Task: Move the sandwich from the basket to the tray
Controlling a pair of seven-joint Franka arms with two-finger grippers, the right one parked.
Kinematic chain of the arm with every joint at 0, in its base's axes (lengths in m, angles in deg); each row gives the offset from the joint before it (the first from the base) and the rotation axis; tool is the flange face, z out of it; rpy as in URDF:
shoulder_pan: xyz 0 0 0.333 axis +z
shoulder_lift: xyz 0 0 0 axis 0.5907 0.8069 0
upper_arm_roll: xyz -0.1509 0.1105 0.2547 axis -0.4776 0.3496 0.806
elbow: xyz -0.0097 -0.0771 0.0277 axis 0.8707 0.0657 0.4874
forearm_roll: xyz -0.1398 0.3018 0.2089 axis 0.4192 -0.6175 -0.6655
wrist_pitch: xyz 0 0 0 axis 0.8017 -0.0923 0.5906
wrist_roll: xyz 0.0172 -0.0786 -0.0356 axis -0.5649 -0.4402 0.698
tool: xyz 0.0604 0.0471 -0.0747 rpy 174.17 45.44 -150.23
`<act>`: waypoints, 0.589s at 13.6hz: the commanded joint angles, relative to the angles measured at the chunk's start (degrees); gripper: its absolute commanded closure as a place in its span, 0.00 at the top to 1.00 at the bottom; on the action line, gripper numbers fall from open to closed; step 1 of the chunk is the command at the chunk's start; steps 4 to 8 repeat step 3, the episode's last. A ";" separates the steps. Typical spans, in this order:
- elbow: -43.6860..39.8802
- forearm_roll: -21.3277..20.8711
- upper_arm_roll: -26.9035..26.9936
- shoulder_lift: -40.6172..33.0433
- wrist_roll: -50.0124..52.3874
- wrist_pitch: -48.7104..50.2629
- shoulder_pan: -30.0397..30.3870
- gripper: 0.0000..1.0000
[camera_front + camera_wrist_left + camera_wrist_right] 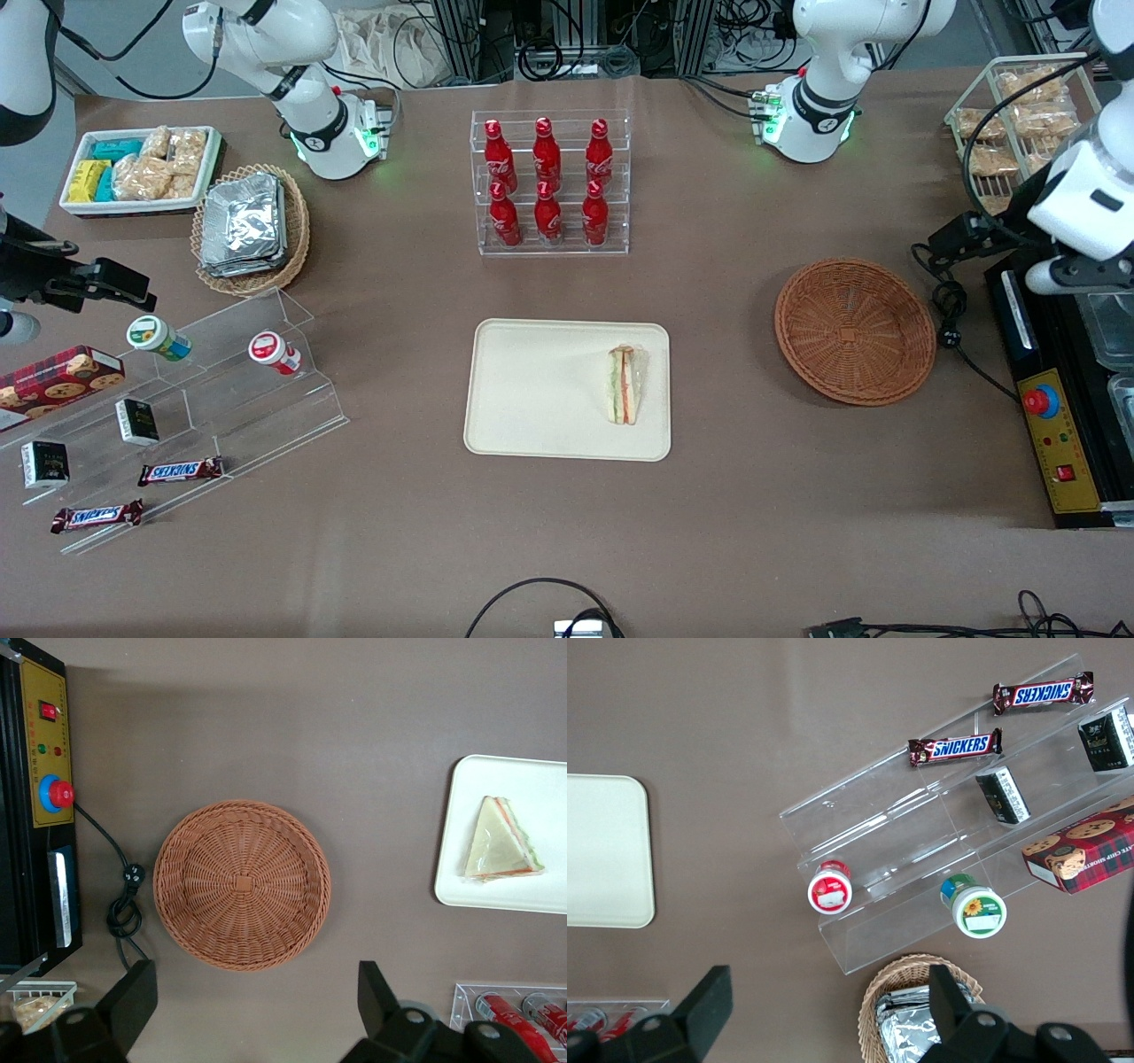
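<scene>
Sandwich lies in tray; basket holds nothing, claw above it, fingers apart.

The tray and the gripper fingers' upper parts are cut off by the picture's edge.

Only readable brand is SNICKERS, printed on two bars lying on the clear stepped stand. The red bottles carry white script, too small to read. Gripper hangs over the basket.
</scene>
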 commanded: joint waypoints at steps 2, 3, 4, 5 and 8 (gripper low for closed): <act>1.23 1.00 -0.44 -1.40 -0.73 0.73 0.58 1.00; 0.27 1.00 -0.62 -0.70 -0.38 1.60 0.58 1.00; 0.27 1.00 -0.62 -0.70 -0.38 1.60 0.58 1.00; 0.27 1.00 -0.62 -0.70 -0.38 1.60 0.58 1.00; 0.27 1.00 -0.62 -0.70 -0.38 1.60 0.58 1.00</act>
